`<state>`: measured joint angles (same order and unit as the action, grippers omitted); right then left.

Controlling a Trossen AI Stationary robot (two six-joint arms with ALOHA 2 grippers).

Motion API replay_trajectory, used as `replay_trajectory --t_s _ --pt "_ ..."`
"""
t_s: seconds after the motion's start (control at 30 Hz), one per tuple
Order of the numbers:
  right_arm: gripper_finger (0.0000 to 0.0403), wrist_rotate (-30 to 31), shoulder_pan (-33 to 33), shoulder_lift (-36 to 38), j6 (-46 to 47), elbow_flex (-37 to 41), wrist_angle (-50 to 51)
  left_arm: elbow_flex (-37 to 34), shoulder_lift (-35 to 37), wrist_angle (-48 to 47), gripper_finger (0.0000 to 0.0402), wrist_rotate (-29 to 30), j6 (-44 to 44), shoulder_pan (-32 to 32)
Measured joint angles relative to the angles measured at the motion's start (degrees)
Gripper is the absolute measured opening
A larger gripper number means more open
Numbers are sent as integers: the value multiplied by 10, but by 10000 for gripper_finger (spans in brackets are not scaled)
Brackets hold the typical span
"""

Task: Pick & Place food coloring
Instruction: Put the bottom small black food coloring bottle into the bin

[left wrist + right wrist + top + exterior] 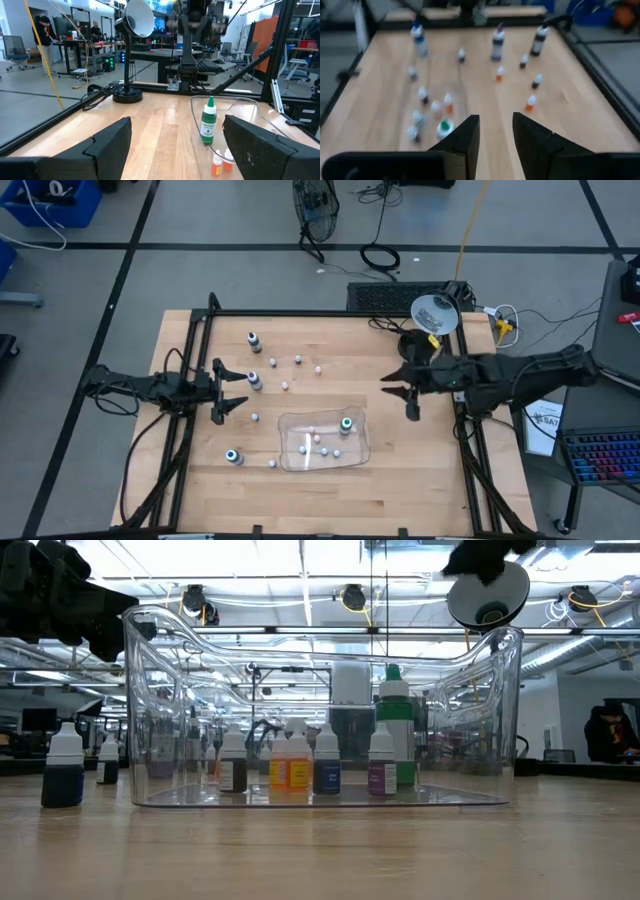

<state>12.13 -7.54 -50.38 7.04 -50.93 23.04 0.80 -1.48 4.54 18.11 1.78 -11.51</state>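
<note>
Biggest risk I see: the little food coloring bottles (285, 386) are tall, narrow and scattered close together over the wooden table (400, 480), so a finger coming down on one could easily tip its neighbour and send it rolling. A few already sit inside the clear plastic tray (355, 452), including the green-topped bottle (346, 423), and its curved wall could catch a finger on the way in. Right gripper (398, 387) hangs empty above the table right of the tray, fingers partly apart. Left gripper (232, 390) is spread wide near the left edge, empty too, right by a dark bottle (255, 380). A desk lamp (434, 313) stands at the far right corner, close to the right arm's reach
</note>
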Motion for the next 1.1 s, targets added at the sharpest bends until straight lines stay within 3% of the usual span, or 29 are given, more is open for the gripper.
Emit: replay_trajectory --t_s 0.3,0.43,0.6,0.67,0.97,1.1 --pt "107 -1 0 50 -78 321 -464 0 0 0 310 0 0 0" --pt "105 -1 5 63 -89 415 -622 0 0 0 310 0 0 0" --pt "107 2 31 93 -92 486 -751 0 0 0 310 0 0 0" --pt "106 2 43 110 -85 498 -759 0 0 0 310 0 0 0" --pt "107 -1 87 124 -52 499 -622 0 0 0 310 0 0 0" --pt "105 -1 87 125 -55 499 -619 0 0 0 310 0 0 0"
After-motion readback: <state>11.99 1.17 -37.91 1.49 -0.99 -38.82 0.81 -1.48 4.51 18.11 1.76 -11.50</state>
